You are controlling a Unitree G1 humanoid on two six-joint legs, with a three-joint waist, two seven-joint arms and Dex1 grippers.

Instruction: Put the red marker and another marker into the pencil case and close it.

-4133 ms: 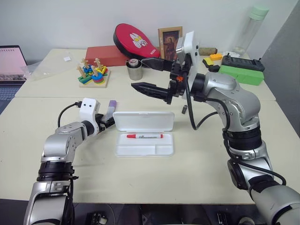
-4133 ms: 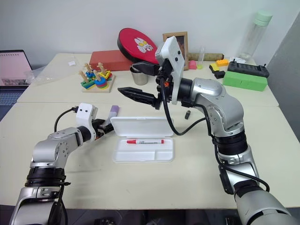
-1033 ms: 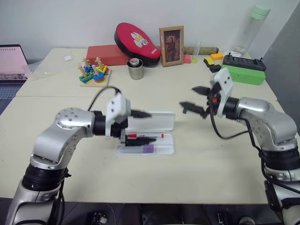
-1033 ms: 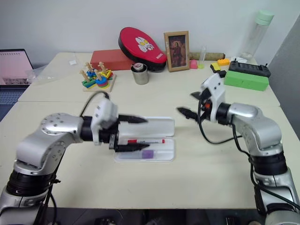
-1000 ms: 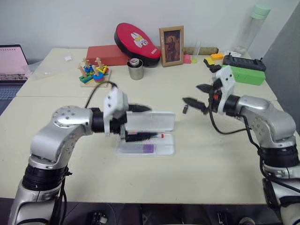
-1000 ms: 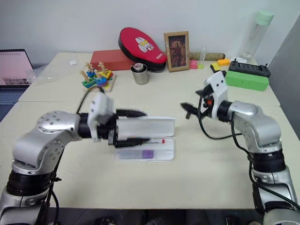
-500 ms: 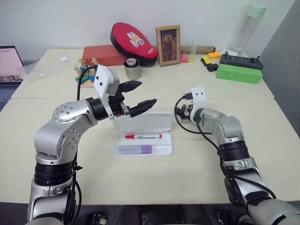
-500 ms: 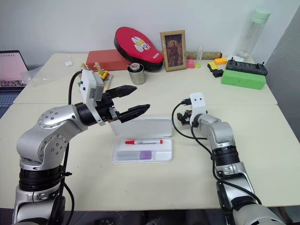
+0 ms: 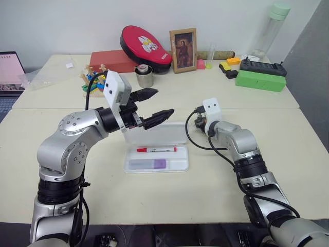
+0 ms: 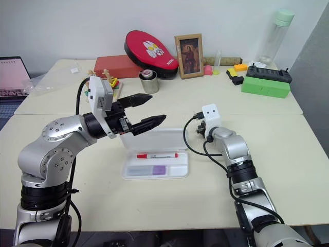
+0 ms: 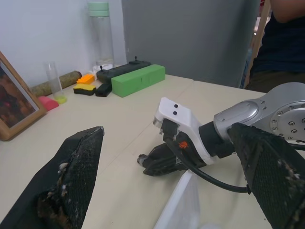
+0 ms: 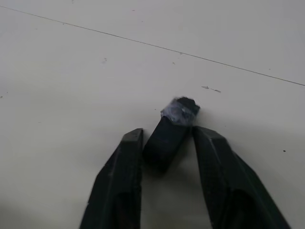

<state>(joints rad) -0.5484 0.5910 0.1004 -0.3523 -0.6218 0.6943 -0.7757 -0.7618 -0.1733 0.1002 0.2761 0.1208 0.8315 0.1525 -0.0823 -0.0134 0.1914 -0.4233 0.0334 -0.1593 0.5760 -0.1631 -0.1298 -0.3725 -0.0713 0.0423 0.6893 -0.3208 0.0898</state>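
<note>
Pencil case (image 9: 157,164) lid partly behind the left gripper (image 9: 154,106); person (image 11: 286,43) cut off at the edge.

The white, rounded plastic pencil case (image 9: 156,164) lies on a pale cream table (image 9: 154,195). In its tray rest the slim white-barrelled red marker with red cap (image 9: 156,150) and the pale lilac-grey flat marker with a purple cap (image 9: 148,164). The small piece (image 12: 169,131) between the right gripper's black fingers (image 12: 214,162) is black with a greyish-blue tip. Farther back sit a bright green rectangular block (image 9: 259,80), a glossy red oval pad printed with a white rabbit figure (image 9: 144,45), a brick-red flat box (image 9: 109,60), a wood-framed picture in dark browns (image 9: 184,50) and a many-coloured wooden stacking toy (image 10: 109,82).
</note>
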